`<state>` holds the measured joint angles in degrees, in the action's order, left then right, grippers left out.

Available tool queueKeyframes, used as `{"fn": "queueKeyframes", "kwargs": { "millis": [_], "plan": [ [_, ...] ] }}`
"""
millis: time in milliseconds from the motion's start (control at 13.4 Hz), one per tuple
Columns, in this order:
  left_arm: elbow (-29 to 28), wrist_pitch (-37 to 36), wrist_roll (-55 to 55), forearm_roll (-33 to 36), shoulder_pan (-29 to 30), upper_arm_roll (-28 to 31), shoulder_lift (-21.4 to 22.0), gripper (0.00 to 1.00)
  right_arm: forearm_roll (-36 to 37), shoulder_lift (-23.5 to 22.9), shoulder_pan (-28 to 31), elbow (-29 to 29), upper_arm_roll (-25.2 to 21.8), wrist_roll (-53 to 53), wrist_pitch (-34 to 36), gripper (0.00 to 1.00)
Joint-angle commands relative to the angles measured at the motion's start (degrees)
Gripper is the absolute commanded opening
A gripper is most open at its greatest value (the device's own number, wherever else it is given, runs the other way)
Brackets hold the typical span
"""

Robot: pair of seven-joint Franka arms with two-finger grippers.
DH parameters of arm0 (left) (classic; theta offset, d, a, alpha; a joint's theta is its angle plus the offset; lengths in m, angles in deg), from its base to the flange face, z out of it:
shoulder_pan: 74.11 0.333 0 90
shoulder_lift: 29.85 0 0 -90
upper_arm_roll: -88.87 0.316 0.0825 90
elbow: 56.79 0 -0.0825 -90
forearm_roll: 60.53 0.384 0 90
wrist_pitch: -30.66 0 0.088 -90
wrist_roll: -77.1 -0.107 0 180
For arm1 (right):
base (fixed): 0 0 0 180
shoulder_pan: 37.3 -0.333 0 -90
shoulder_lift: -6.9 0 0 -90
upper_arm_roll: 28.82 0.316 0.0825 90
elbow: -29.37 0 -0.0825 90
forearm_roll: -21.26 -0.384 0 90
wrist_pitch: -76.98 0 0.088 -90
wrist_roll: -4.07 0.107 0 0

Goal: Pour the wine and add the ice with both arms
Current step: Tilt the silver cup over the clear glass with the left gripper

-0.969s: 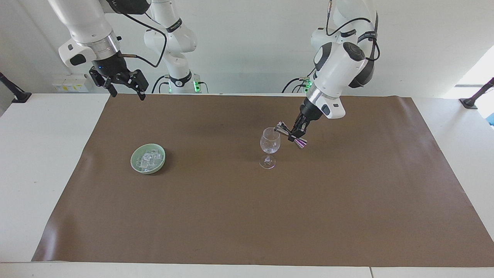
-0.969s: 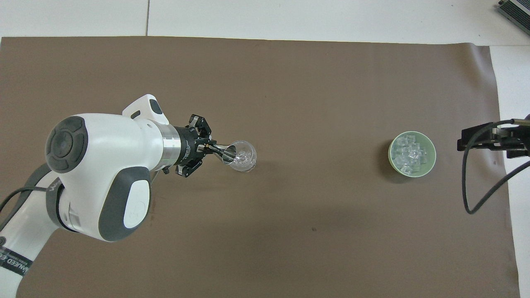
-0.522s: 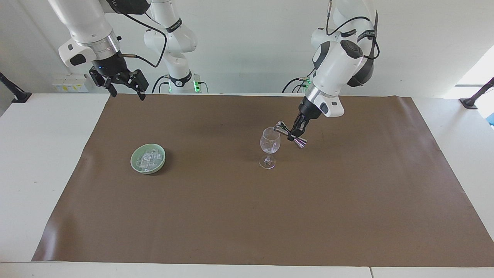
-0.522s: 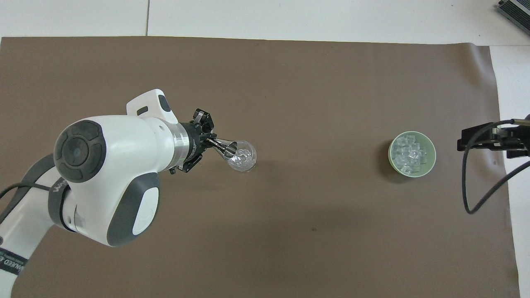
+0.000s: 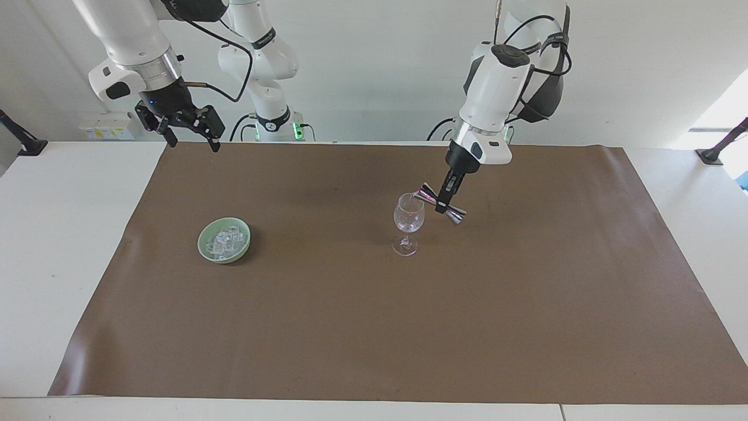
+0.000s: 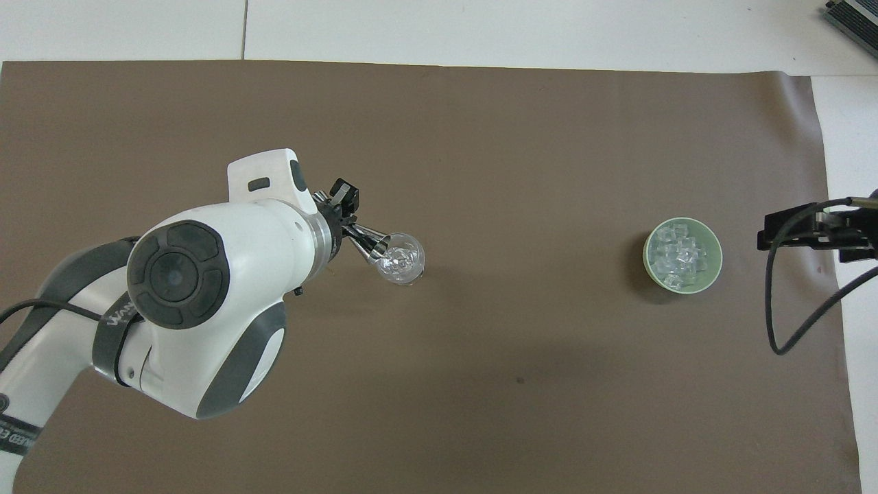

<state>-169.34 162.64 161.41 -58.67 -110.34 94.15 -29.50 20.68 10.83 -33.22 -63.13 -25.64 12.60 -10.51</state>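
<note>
A clear wine glass [image 5: 408,225] [image 6: 402,259] stands upright near the middle of the brown mat. My left gripper [image 5: 445,202] [image 6: 351,232] is shut on a silver double-ended jigger [image 5: 440,204] [image 6: 370,244], which lies tipped with one mouth at the glass rim. The ice [image 5: 225,241] [image 6: 679,254], a heap of small clear cubes, fills a green bowl [image 5: 205,245] [image 6: 715,261] toward the right arm's end. My right gripper [image 5: 186,130] [image 6: 813,233] hangs open in the air at the mat's edge by the right arm's base, apart from the bowl.
The brown mat [image 5: 374,327] [image 6: 480,384] covers most of the white table [image 5: 52,245]. A black cable [image 6: 789,322] loops down from the right gripper. The left arm's large white wrist housing [image 6: 206,309] hides part of the mat in the overhead view.
The left arm's wrist has swung up more upright over the jigger, whose mouth stays at the glass rim. The right arm, glass and bowl have not moved.
</note>
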Motion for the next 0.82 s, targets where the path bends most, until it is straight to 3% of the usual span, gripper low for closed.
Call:
{"fn": "queueKeyframes", "kwargs": {
  "millis": [0, 746],
  "plan": [
    [1.89, 0.38, 1.29, 4.45, -1.83, 0.78, -0.43, 0.00, -0.04, 0.90, 0.14, -0.93, 0.07, -1.33, 0.48, 1.00],
    [3.48, 2.93, 9.89, 22.73, -5.08, 0.52, -1.49, 0.00, -0.04, 0.90, 0.14, -0.93, 0.07, -1.33, 0.57, 1.00]
  ]
}}
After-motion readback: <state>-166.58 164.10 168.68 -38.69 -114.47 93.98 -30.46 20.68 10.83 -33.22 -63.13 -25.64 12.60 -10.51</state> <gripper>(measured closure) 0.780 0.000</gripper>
